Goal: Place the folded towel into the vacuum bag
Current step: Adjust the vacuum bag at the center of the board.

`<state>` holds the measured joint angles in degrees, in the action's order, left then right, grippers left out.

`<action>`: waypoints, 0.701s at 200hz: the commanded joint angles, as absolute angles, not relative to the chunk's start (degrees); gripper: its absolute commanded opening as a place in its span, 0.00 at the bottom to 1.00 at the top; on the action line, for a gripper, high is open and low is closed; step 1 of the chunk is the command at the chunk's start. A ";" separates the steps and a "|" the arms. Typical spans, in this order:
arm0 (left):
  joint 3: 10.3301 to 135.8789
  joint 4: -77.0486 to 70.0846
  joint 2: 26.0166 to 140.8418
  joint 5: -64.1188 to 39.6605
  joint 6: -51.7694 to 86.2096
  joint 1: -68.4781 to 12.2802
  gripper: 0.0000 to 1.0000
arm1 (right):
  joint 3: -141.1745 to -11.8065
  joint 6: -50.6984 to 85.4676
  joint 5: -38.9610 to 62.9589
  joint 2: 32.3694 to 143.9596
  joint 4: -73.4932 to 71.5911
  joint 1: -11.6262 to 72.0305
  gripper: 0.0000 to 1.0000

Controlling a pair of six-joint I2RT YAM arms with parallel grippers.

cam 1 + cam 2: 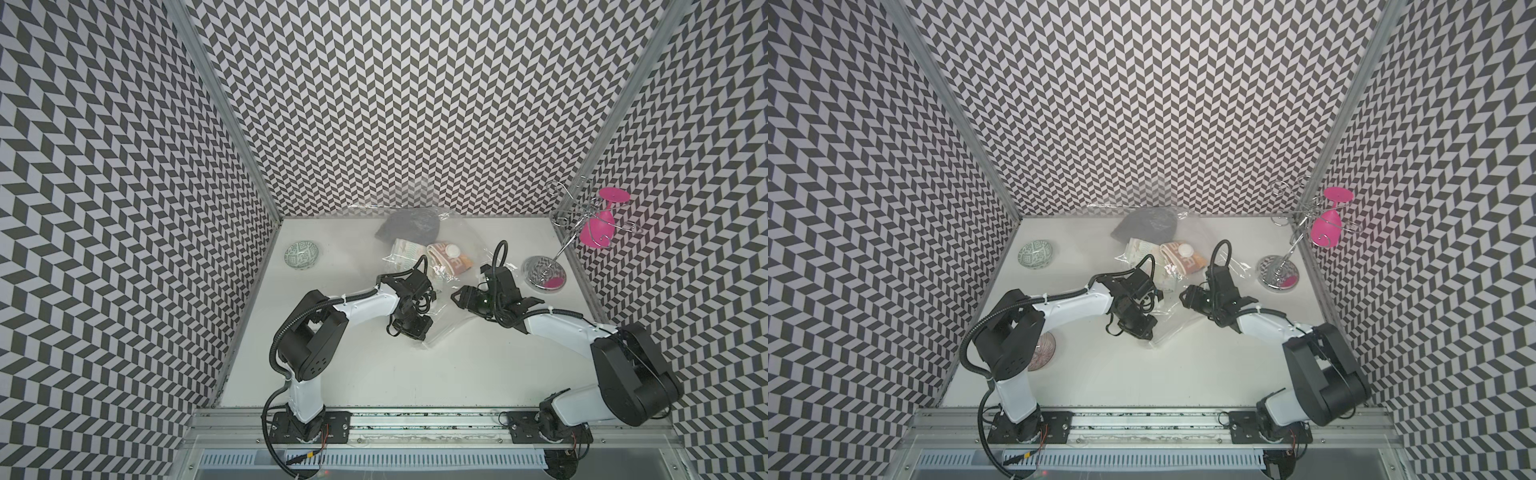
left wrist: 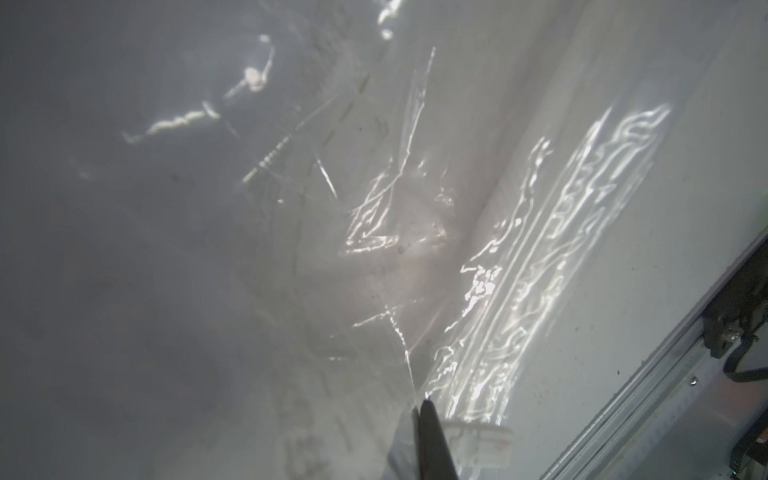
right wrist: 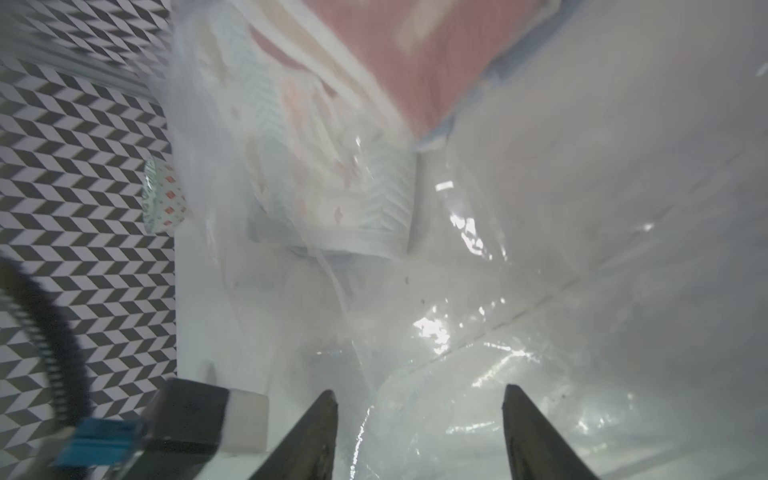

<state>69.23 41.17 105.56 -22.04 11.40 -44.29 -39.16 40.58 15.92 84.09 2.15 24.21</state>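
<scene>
On my white worktop [image 1: 374, 374] the vacuum bag [image 1: 442, 318] sprawls from the back wall toward the middle, its clear film crumpled between both arms. Through the plastic I see a dark grey towel [image 1: 409, 226] at the far end and an orange towel [image 1: 457, 262] nearer. The pale, chevron-printed folded towel [image 3: 332, 187] lies beside the orange one.

In the right wrist view that folded towel lies straight ahead of my right tool [image 3: 419, 399], apart from it. That tool's jaws stand spread, with only bag film beneath them.

My left tool [image 2: 419, 411] is pressed together, pinching the bag's film close to the zip edge, and creases fan out from its tip. The small white valve cap [image 1: 452, 250] sits over the orange towel.
</scene>
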 commanded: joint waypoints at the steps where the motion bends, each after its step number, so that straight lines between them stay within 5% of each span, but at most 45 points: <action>1: 69.65 41.30 105.80 -22.26 10.03 -44.80 0.00 | -35.72 42.69 15.21 84.50 3.10 24.61 0.62; 52: 66.93 40.51 104.25 -22.67 9.94 -45.00 0.00 | -31.21 47.57 5.38 79.79 9.75 24.61 0.63; 140: 65.43 35.38 105.30 -24.61 10.01 -45.35 0.00 | -29.53 33.63 25.19 69.79 9.28 27.82 0.60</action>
<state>66.39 38.20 105.43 -22.63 11.11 -44.82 -31.86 38.72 16.36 72.14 8.21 26.37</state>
